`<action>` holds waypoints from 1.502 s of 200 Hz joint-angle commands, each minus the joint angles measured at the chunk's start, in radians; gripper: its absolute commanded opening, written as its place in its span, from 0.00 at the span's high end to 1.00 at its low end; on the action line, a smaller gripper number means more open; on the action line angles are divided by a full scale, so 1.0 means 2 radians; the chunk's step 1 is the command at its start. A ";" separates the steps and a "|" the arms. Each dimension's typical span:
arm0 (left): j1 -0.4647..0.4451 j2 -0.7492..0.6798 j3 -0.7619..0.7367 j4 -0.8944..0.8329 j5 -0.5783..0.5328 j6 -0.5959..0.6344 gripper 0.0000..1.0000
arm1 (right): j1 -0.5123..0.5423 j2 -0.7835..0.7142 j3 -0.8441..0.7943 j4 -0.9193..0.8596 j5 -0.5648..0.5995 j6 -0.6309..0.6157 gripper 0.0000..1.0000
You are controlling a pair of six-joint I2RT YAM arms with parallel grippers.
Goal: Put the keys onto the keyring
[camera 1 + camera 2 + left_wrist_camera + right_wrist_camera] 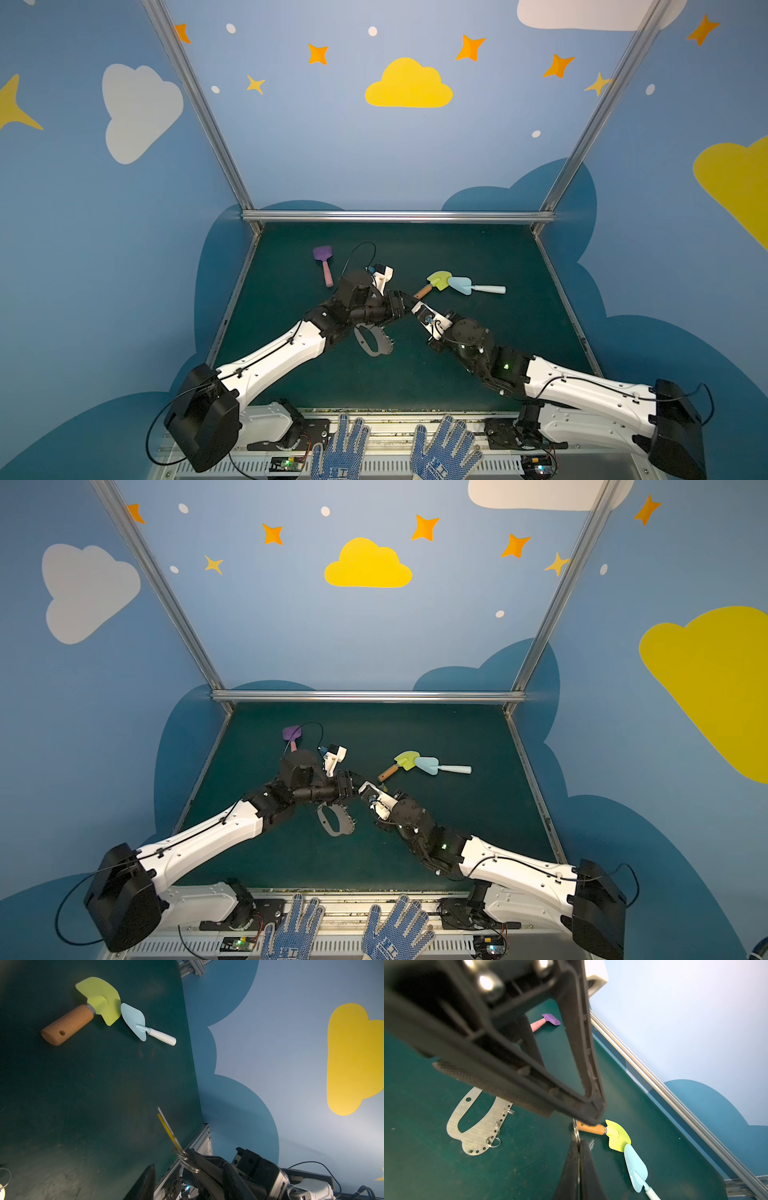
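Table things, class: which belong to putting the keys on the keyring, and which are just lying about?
For the job:
- keys, pinched by their ring in the right gripper
- keyring, lying flat

Just lying about:
- yellow-green shovel
- blue trowel
- purple spade
- gloves at the front edge

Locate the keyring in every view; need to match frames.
Top view: keyring mid-table, partly under left arm.
Top view: same spot.
Left wrist: not in it.
Right wrist: lying flat on mat.
Shared landmark: yellow-green shovel.
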 commanded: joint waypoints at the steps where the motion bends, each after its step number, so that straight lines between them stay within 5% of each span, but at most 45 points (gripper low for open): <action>1: -0.001 0.010 0.015 0.001 0.006 0.002 0.50 | 0.006 -0.002 0.002 0.017 0.008 -0.006 1.00; 132: -0.001 0.007 0.012 0.004 0.006 0.011 0.95 | 0.027 0.007 0.000 0.029 0.040 -0.029 0.95; 163: -0.001 0.010 0.013 0.006 0.011 0.012 0.96 | 0.027 -0.005 -0.005 0.029 0.037 -0.022 0.99; 192: -0.001 0.022 0.022 0.000 0.026 0.012 0.70 | 0.028 0.000 -0.004 0.031 0.045 -0.033 1.00; 212: -0.002 0.024 0.027 -0.011 0.023 0.016 0.67 | 0.028 0.005 -0.001 0.029 0.049 -0.038 1.00; 235: -0.002 0.026 0.027 -0.016 0.021 0.018 0.70 | 0.030 0.009 -0.001 0.030 0.050 -0.041 1.00; 300: -0.002 0.030 0.029 -0.018 0.024 0.022 0.96 | 0.039 0.016 0.004 0.029 0.060 -0.051 0.95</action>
